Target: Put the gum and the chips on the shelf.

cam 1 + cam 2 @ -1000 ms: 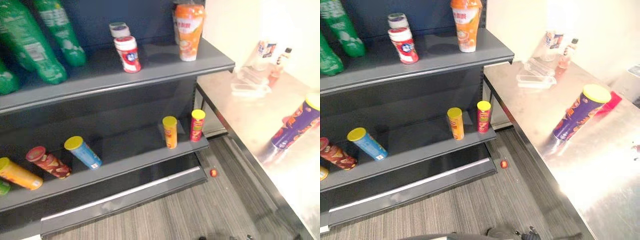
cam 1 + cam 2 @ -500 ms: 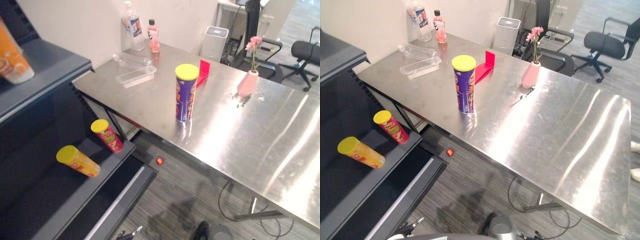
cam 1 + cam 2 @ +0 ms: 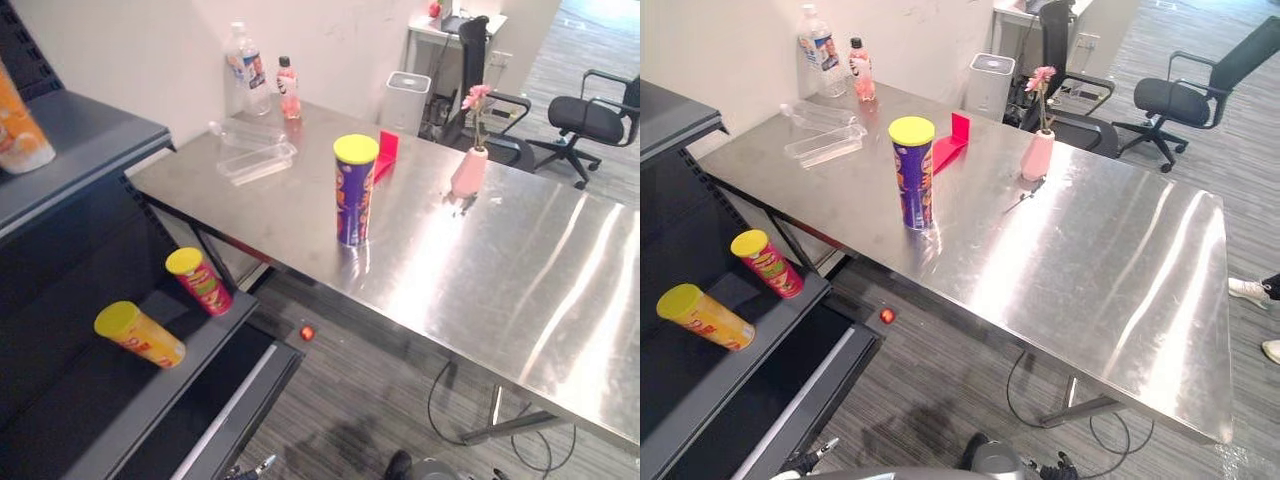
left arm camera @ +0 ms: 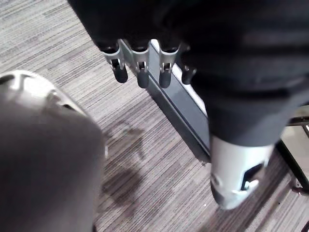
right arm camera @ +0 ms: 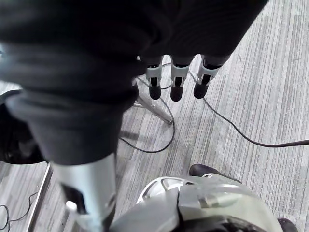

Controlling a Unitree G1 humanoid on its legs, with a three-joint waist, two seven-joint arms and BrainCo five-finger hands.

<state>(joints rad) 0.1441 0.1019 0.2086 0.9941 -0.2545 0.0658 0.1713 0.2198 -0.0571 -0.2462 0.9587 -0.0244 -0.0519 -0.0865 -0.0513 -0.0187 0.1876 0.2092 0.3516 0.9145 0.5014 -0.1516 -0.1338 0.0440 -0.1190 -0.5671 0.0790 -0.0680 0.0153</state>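
A tall purple chips can point(image 3: 352, 190) with a yellow lid stands upright on the steel table point(image 3: 520, 270), near its left end. To the left is the dark shelf point(image 3: 90, 400); on its lower board a yellow can point(image 3: 138, 333) and a red can point(image 3: 200, 281) stand upright. My left hand point(image 4: 140, 72) hangs over the carpet beside the shelf's base, fingers straight, holding nothing. My right hand point(image 5: 176, 82) hangs over the carpet too, fingers straight and empty. I see no gum on the table.
At the table's far end are two bottles point(image 3: 243, 70), a clear tray point(image 3: 255, 160), a red stand point(image 3: 387, 152) and a pink vase point(image 3: 468, 170). An orange cup point(image 3: 15, 125) stands on the upper shelf. A small red ball point(image 3: 307, 332) lies on the floor. Office chairs point(image 3: 590, 115) stand behind; a person's shoe point(image 3: 1248, 289) shows at right.
The camera has swung right, from the shelf front to the steel table. The things themselves have not moved.
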